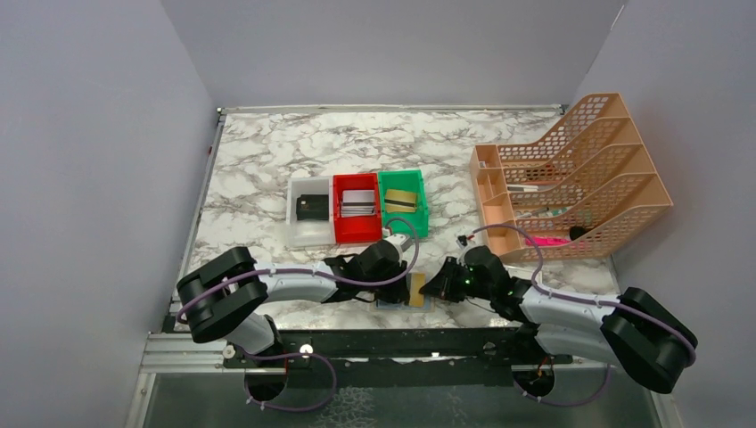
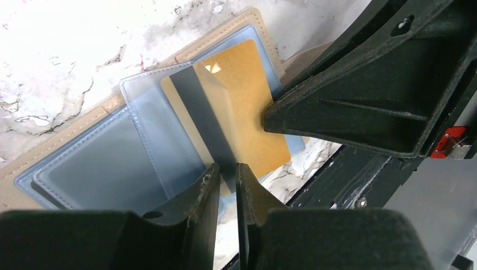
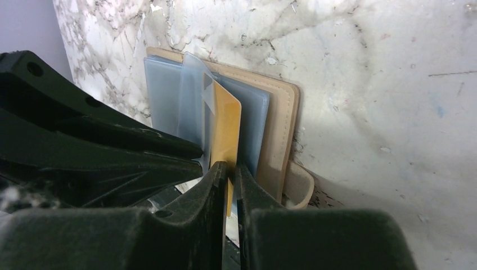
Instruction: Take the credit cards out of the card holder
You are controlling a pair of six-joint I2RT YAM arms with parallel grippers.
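Note:
The tan card holder lies open near the table's front edge, its bluish sleeves facing up; in the top view the card holder sits between both arms. One of the credit cards, gold with a dark stripe, sticks halfway out of a sleeve. My right gripper is shut on that card's edge, which runs edge-on between its fingers. My left gripper hovers at the card's near corner, jaws almost together with a slim gap. Whether it pinches a sleeve is unclear.
Behind the holder stand a white bin, a red bin with cards and a green bin with a gold card. An orange file rack fills the right side. The black front rail runs just below the holder.

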